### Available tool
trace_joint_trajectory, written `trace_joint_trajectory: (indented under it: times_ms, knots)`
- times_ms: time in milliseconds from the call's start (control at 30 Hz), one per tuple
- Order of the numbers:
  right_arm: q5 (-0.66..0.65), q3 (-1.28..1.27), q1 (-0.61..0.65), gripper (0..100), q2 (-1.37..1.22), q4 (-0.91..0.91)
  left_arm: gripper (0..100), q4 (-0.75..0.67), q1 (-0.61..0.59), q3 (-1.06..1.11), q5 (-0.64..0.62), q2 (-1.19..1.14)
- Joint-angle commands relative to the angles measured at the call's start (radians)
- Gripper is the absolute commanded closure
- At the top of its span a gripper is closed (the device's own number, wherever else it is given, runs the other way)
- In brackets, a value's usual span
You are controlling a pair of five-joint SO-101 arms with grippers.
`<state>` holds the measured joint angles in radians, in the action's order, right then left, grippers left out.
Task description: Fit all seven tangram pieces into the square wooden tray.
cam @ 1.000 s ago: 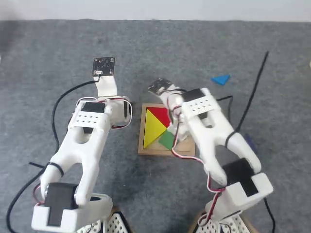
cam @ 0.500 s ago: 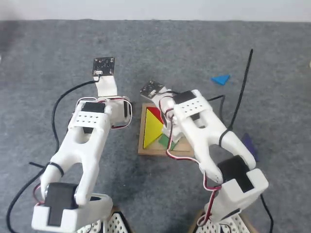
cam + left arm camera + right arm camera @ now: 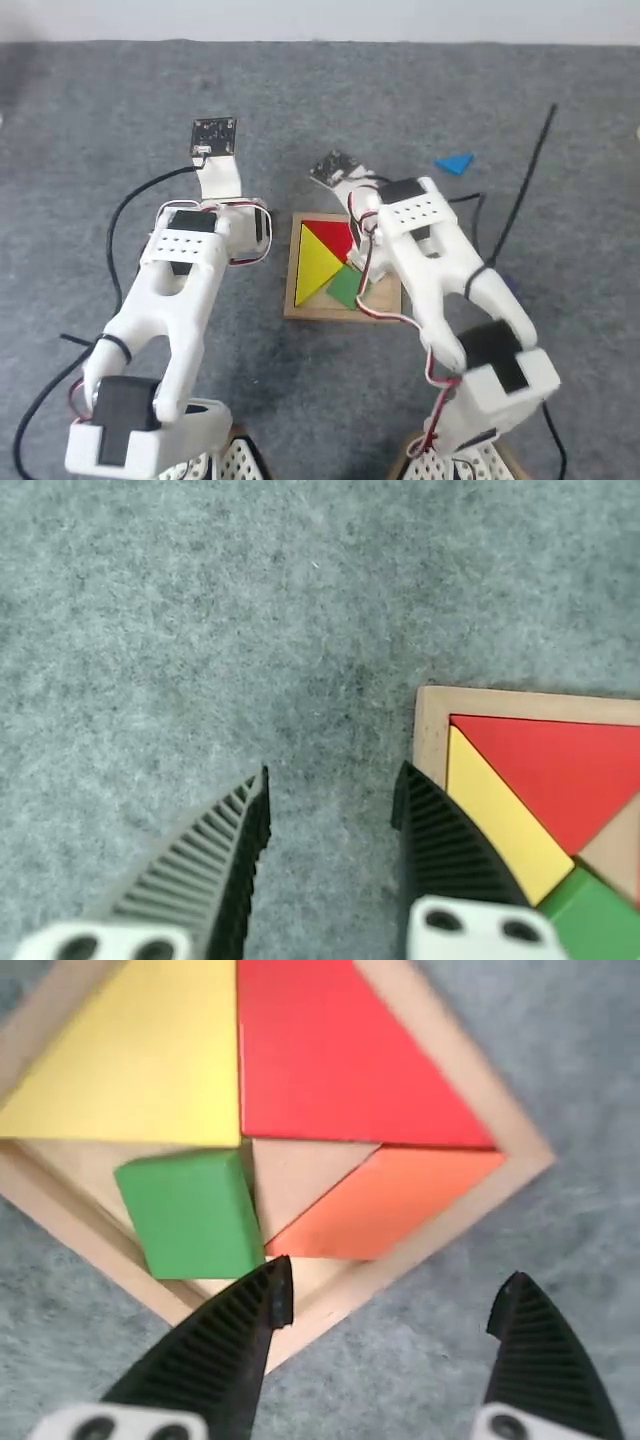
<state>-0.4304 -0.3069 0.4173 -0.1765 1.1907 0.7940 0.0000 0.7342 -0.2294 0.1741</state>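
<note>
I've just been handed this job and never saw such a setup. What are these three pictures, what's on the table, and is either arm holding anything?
The white left arm and right arm sit side by side, each ending in a two-fingered pincer. The high view looks down on both from a fixed camera; the other two come from cameras on the arms' wrists. On the grey carpet lies the wooden tray, holding a yellow triangle, a red triangle, an orange piece and a green square. A blue triangle lies loose on the carpet, away from the tray. The left pincer is open over carpet beside the tray; the right pincer is open by the tray's edge. Neither holds anything.
</note>
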Motion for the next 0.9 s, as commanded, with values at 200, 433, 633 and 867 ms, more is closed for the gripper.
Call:
trace_joint_trajectory:
  times_ms: [200,433,633,867]
  knots:
    - [0.011,0.049,0.105,68.8,-0.007,-0.01,80,-0.02,0.005,-0.008,0.008,0.041]
    - [0.032,0.046,0.073,68.8,0.07,0.008,80,-0.02,0.006,-0.008,0.008,0.041]
    - [0.031,0.049,0.005,68.8,0.222,0.051,80,-0.02,0.006,-0.008,0.031,0.041]
    - [-0.031,0.049,-0.246,68.8,0.398,0.142,80,-0.02,0.006,-0.008,0.031,0.041]
